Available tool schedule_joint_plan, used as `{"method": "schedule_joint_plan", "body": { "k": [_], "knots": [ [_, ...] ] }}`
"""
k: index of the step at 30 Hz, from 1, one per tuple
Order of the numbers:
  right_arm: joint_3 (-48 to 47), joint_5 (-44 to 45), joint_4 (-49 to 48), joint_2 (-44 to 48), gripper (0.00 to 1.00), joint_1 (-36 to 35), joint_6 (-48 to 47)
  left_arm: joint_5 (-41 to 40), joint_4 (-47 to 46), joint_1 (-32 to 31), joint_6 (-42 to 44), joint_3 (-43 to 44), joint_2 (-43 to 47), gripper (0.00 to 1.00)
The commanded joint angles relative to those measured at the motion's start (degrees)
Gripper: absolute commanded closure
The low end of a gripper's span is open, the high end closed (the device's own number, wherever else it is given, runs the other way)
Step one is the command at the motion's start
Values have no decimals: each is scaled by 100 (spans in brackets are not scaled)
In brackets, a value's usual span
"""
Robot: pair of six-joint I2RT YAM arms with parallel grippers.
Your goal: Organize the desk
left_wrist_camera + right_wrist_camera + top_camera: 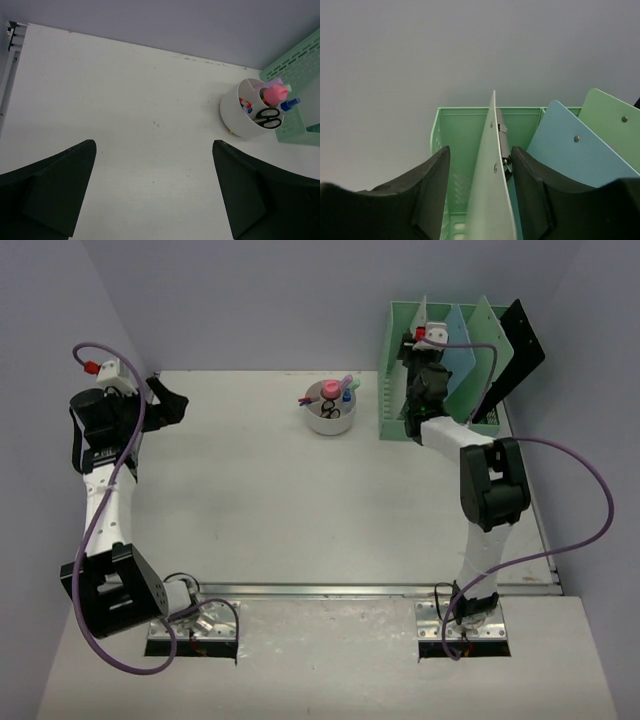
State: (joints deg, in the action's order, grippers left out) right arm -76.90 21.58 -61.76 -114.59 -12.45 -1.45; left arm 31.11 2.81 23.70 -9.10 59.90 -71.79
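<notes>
The desk (250,500) is an off-white tabletop with a metal rail along its near edge. At its back right, my right gripper (412,365) reaches into the mint-green file rack (392,390). In the right wrist view the right gripper (480,150) is open around a pale green clipboard (492,190) standing on edge in the rack (460,130). A gap shows between the board and the left finger, and the right finger sits close to the board's metal clip. My left gripper (168,400) hovers at the back left, and in its wrist view the left gripper (152,145) is open over bare desk (125,100).
A blue clipboard (570,150) and a green one (612,125) stand in the slots to the right, and a black board (520,340) leans at the rack's far side. A white round holder (330,410) with scissors, markers and a pink item stands left of the rack. Lavender walls enclose the desk.
</notes>
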Motion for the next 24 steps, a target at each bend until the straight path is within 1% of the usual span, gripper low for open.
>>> {"method": "schedule_joint_plan", "body": {
  "k": [1, 2, 3, 4, 5, 6, 7, 8, 9, 10, 11, 12, 13, 14, 15, 16, 17, 18, 19, 20, 21, 22, 23, 24],
  "knots": [
    [-123, -135, -261, 665, 48, 41, -57, -70, -9, -94, 5, 109, -28, 0],
    [-228, -276, -119, 848, 41, 41, -13, -96, 166, -129, 40, 240, -72, 0],
    [-316, -425, 379, 946, 36, 32, -4, -236, 359, -225, 127, 381, -133, 0],
    [-412, -810, 749, 1060, 33, 41, 5, -368, 630, -322, 241, 574, -342, 0],
    [-683, -970, 1118, 1270, 29, 49, 31, -508, 1138, -418, 486, 976, -475, 0],
    [-842, -1128, 1513, 1376, 21, 58, 31, -762, 1343, -593, 602, 1163, -589, 0],
    [-1009, -1495, 2388, 1473, 16, 50, -4, -817, 1484, -638, 742, 1312, -747, 0],
    [-1376, -1638, 2857, 1657, 5, 49, -135, -809, 1581, -700, 804, 1462, -784, 0],
    [-1554, -1736, 3341, 1746, 2, 49, -162, -861, 1609, -735, 866, 1507, -810, 0],
    [-1695, -1841, 4277, 1842, 1, 58, -232, -940, 1609, -805, 1075, 1551, -810, 0],
    [-1923, -2077, 4730, 1930, 1, 58, -468, -1010, 1609, -876, 1173, 1603, -819, 0],
    [-1960, -2131, 5178, 2157, 1, 58, -592, -1089, 1626, -1024, 1287, 1630, -819, 0],
    [-1951, -2132, 5913, 2299, 1, 58, -697, -1142, 1696, -1139, 1567, 1700, -845, 0],
    [-1925, -2419, 6295, 2431, 1, 58, -994, -1264, 1758, -1270, 1691, 1727, -872, 0],
    [-1899, -2439, 7169, 2702, 1, 67, -1076, -1692, 1845, -1646, 1823, 1762, -950, 0],
    [-1811, -2448, 7552, 2852, 1, 111, -1085, -1870, 2029, -1850, 2016, 1823, -986, 0],
    [-1523, -2509, 7886, 3011, 1, 128, -1094, -2072, 2065, -2043, 2061, 1789, -995, 0],
    [-1277, -2493, 8342, 3178, 1, 129, -1077, -2405, 2092, -2402, 2105, 1736, -1012, 0],
    [-1022, -2492, 8547, 3562, 1, 172, -1024, -2495, 2083, -2623, 2140, 1579, -995, 0],
    [-471, -2484, 8714, 3749, 1, 172, -971, -2557, 2040, -2869, 2132, 1473, -969, 0],
    [-144, -2397, 8881, 3951, 1, 181, -901, -2592, 2031, -2958, 2123, 1385, -942, 0],
    [164, -2343, 8935, 4344, 1, 199, -761, -2610, 1996, -3029, 2045, 1236, -925, 0],
    [793, -2326, 8962, 4548, 1, 242, -690, -2576, 1961, -3099, 2009, 1165, -916, 0],
    [1130, -2465, 8918, 4742, 1, 312, -603, -2453, 1960, -3109, 1878, 1104, -872, 0]
  ]
}}
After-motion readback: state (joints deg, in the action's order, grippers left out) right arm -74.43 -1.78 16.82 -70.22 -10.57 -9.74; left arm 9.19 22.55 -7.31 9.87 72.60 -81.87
